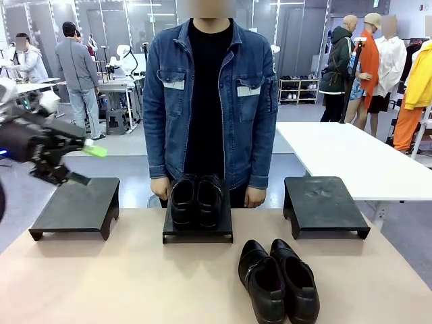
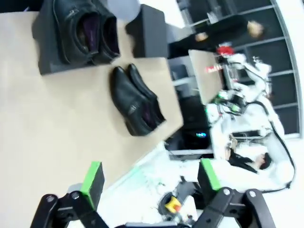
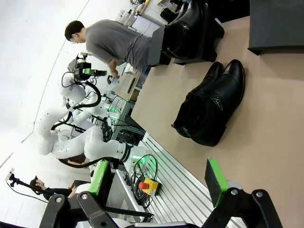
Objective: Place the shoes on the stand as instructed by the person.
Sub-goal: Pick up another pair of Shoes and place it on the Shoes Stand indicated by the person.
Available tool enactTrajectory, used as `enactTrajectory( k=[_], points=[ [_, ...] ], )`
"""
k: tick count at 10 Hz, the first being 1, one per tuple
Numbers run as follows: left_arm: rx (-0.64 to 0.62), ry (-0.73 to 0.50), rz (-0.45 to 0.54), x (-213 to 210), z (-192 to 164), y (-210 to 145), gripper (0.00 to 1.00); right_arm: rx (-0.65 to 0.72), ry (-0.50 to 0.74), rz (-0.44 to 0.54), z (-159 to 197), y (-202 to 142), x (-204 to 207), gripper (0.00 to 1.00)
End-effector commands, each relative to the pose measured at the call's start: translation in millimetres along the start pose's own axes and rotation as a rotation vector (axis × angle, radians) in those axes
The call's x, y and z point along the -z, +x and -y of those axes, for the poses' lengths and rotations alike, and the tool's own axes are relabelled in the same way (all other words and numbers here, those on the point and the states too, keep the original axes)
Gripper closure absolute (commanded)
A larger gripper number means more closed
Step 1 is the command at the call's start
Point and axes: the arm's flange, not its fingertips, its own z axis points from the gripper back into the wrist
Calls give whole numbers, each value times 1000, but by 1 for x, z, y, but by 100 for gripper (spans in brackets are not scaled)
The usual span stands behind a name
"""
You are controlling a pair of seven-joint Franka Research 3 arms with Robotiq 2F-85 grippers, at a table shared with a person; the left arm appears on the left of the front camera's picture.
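Quick read on this one. The left gripper (image 1: 86, 165) is hanging just above the left stand (image 1: 74, 206) with its jaws spread wide and nothing between them. The right gripper (image 3: 156, 183) is gaping open and empty too. The loose pair of shoes (image 3: 211, 107) is lying on the counter (image 1: 101, 283) out ahead of the right gripper, well apart from it and even farther from the left one. The other pair (image 1: 196, 199) is already sitting on the middle stand (image 1: 197, 233), beyond the loose pair from the right gripper.

Here's what's worrying me. The person (image 1: 209, 88) is standing behind the middle stand with both hands down and isn't pointing at anything. Picking the left stand or the right stand (image 1: 324, 202) from here would be a guess, and it's easy to guess wrong. The leather also looks glossy, so I'm thinking the pads could slide off it. The two loose shoes are lying pressed side by side, so closing on one could drag or tip the other.

As for what's hard to see, the left gripper is smearing into blur in the front view, so I'm going by the wrist camera for its jaws. The person's hands are in view on either side of the middle stand. The right stand is getting cut off at the edge of the right wrist view.
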Motion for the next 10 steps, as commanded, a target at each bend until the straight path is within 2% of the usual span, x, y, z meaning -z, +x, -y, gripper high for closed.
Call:
enactTrajectory(
  k=[1,2,4,5,8,10],
  points=[
    [-101,-155,-8,-45,-46,-23,0,-17,9,2,-1,-1,-2,0],
    [-160,-194,7,-67,-74,-37,0,-17,9,2,-1,-1,-2,0],
    [-209,-382,70,-105,-125,-65,0,-17,9,2,-1,-1,-2,0],
    [-245,-414,78,-114,-147,-77,0,-17,9,2,-1,-1,-2,0],
    [-281,-462,144,-149,-190,-112,0,-17,9,2,-1,-1,-2,0],
    [-277,-444,140,-151,-193,-108,0,-17,9,2,-1,-1,-2,0]
  ],
)
